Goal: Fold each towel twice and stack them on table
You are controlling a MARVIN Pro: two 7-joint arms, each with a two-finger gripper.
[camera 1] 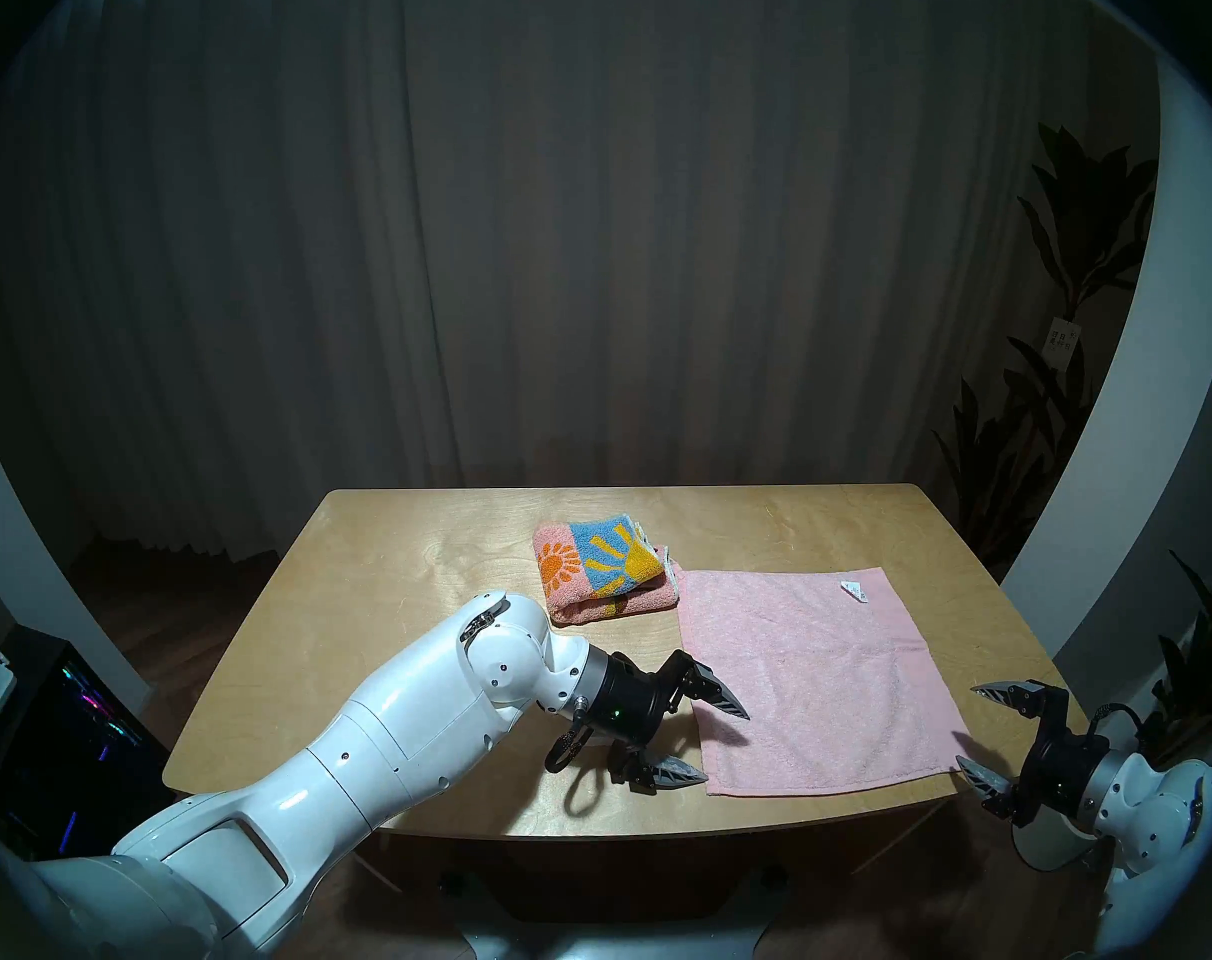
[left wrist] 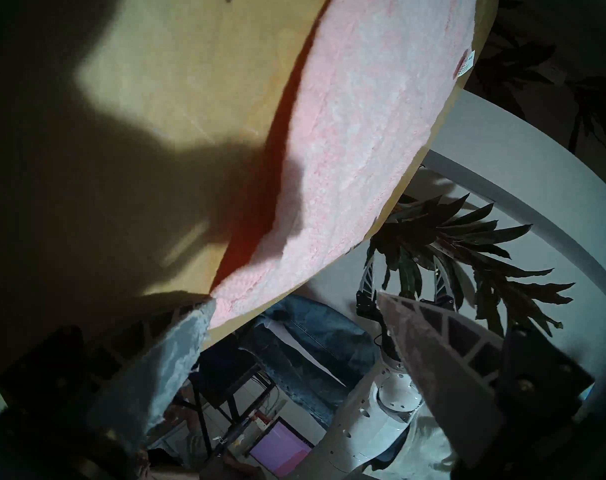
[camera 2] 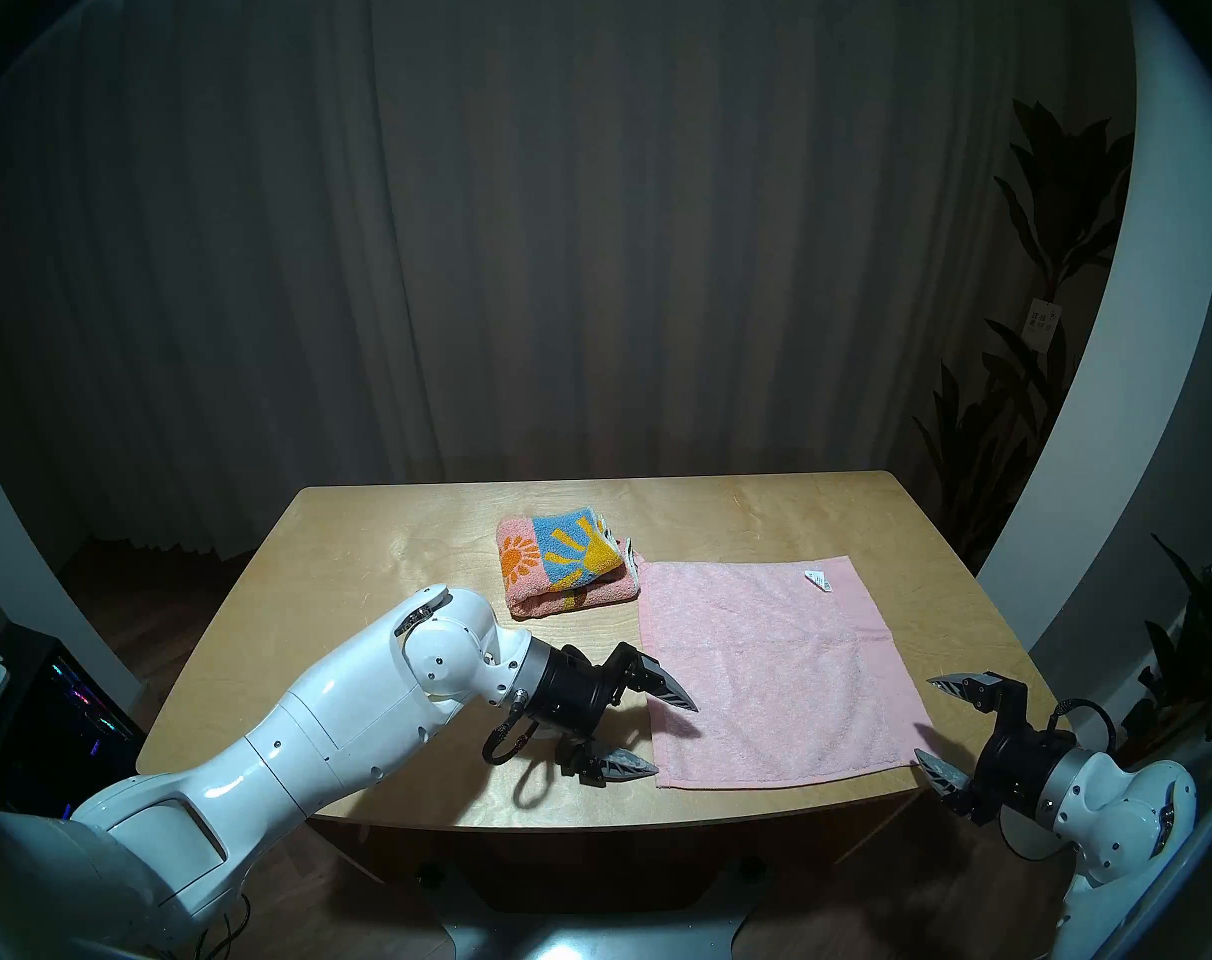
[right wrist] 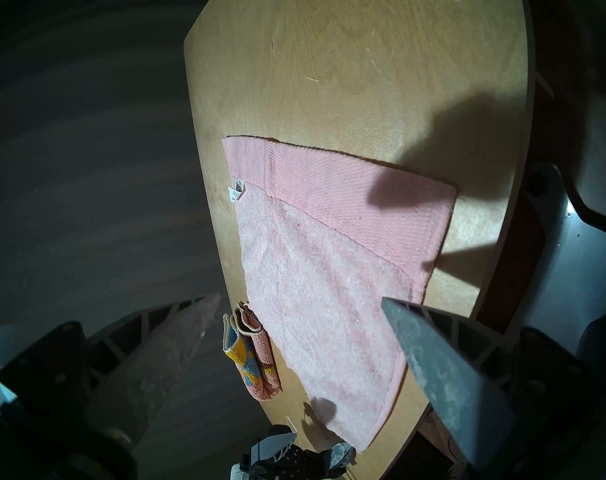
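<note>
— So where did things stand on the light plywood table [camera 1: 395, 577]?

— The sunflower-patterned pink and blue terry towel [camera 1: 600, 571] lay folded mid-table; the plain pale pink terry towel [camera 1: 811, 681] was spread flat beside it, its near edge close to the table's front edge.

— And the grippers?

— The left gripper [camera 1: 717, 740] stood wide open and empty at the pink towel's near left corner. The right gripper [camera 1: 978, 733] (also spread wide, holding nothing) hovered off the near right corner.

— Risks?

— Probably a shallow pinch, letting one corner slip and skewing the fold.
</note>
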